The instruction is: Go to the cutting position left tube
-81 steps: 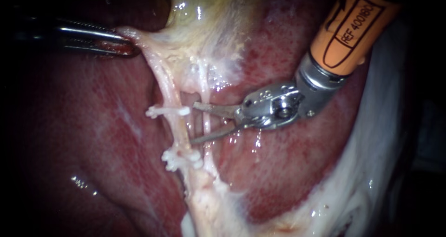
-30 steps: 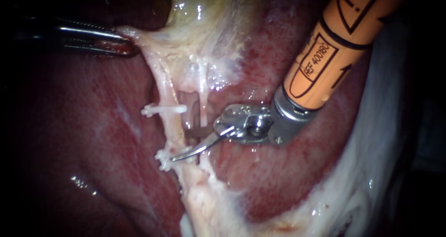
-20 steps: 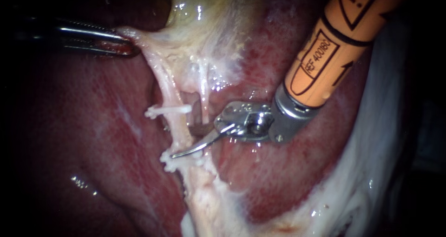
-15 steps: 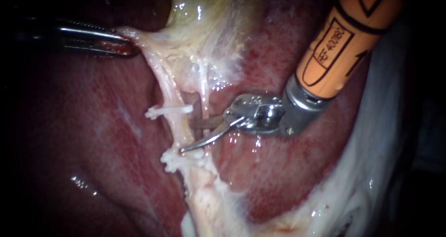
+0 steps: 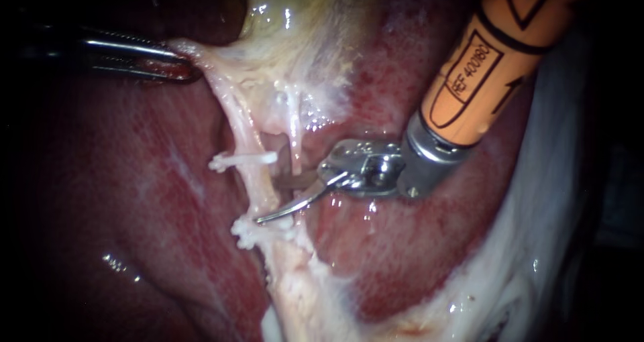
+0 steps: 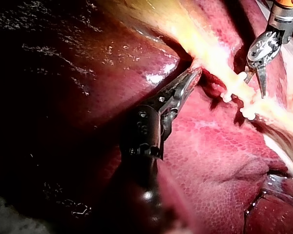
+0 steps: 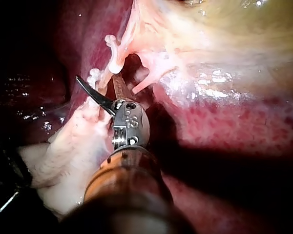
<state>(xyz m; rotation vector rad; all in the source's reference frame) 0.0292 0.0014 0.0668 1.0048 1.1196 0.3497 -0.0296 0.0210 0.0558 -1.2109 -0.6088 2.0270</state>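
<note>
Left tube (image 5: 260, 181) (3 clips (image 5: 243, 159)) lies inside right instrument's (image 5: 267, 200) open end effector.

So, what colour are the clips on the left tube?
White; the clips show best in the endoscope view.

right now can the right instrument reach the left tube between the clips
Probably yes: the right instrument has its jaws open either side of the left tube, between the upper clip and lower clips, nothing blocking it. The right tube runs close.
</note>
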